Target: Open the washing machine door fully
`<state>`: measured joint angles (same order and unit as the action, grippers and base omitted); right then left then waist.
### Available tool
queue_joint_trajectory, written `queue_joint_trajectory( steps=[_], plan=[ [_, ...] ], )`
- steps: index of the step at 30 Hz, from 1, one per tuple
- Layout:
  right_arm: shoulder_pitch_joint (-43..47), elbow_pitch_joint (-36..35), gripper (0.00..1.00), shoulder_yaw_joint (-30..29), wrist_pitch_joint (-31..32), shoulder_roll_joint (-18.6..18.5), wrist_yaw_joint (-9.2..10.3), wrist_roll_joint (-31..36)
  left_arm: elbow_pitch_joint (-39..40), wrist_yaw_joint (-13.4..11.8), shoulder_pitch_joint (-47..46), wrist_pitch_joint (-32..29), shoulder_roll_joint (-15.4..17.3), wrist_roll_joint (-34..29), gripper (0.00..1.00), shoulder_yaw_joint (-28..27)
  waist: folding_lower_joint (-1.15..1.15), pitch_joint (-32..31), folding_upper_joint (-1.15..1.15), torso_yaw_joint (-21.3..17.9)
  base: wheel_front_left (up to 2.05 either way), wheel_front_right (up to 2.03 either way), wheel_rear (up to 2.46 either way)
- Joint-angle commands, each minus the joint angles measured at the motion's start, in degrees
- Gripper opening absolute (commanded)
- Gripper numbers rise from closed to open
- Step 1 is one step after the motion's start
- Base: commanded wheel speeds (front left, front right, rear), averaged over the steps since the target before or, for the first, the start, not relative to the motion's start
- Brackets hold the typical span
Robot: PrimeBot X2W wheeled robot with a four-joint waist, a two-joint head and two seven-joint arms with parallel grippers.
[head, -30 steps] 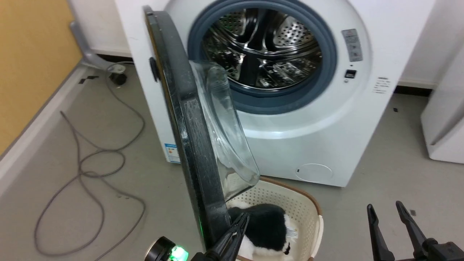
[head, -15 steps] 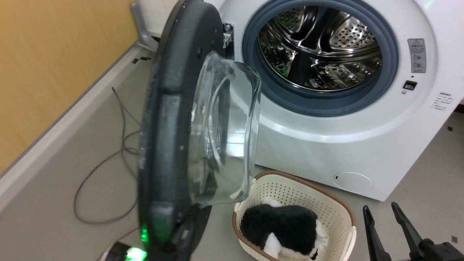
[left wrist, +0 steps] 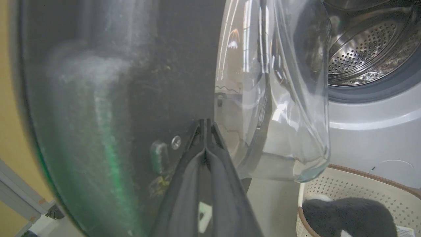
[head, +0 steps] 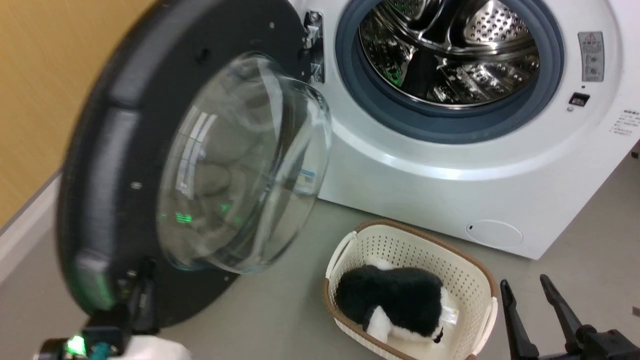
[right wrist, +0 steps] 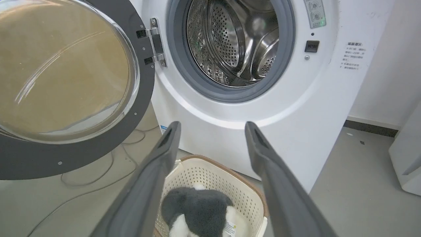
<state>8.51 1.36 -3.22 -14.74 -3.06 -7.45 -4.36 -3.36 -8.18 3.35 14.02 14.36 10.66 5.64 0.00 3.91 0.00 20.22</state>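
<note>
The washing machine door (head: 115, 150) stands swung far out to the left on its metal hinge (head: 312, 45). Its black inner face and bulging glass bowl (head: 240, 165) are turned toward me. My left gripper (head: 142, 290) is at the door's lower rim. In the left wrist view it (left wrist: 205, 122) is shut, fingers pressed together, and the tips touch the black inner face of the door (left wrist: 98, 98) beside the glass. My right gripper (head: 525, 287) hangs open at the lower right, apart from the door (right wrist: 144, 82), with nothing between its fingers (right wrist: 164, 154).
The white washer (head: 425, 170) has its steel drum (head: 450, 50) exposed inside a grey rubber ring. On the floor before it a cream basket (head: 415, 230) holds a black and white plush toy (head: 395, 300). A yellow wall (head: 40, 75) stands behind the door. Cables (right wrist: 98, 171) lie under the door.
The door has swung from nearly edge-on to wide open toward the left, with my left gripper following its lower rim. The head view has shifted as well. The right gripper has stayed open.
</note>
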Motion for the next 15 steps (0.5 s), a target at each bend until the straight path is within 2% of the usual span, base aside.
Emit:
queue_joint_trajectory(
  steps=[1,15],
  plan=[
    [-1.3,0.1,1.0,0.0,-0.3,0.2,-0.03,0.6,-0.7,-0.7,-1.7,0.4,0.3,0.6,0.0,-1.2,0.0,0.9,0.0,-0.5,0.0,0.0,0.0],
    [-4.0,-0.3,1.0,-1.2,-0.3,0.2,-0.03,2.5,-7.5,-3.4,-9.5,1.0,0.7,5.0,0.0,-15.8,0.0,5.8,0.0,-3.3,0.0,0.0,0.0]
  ],
)
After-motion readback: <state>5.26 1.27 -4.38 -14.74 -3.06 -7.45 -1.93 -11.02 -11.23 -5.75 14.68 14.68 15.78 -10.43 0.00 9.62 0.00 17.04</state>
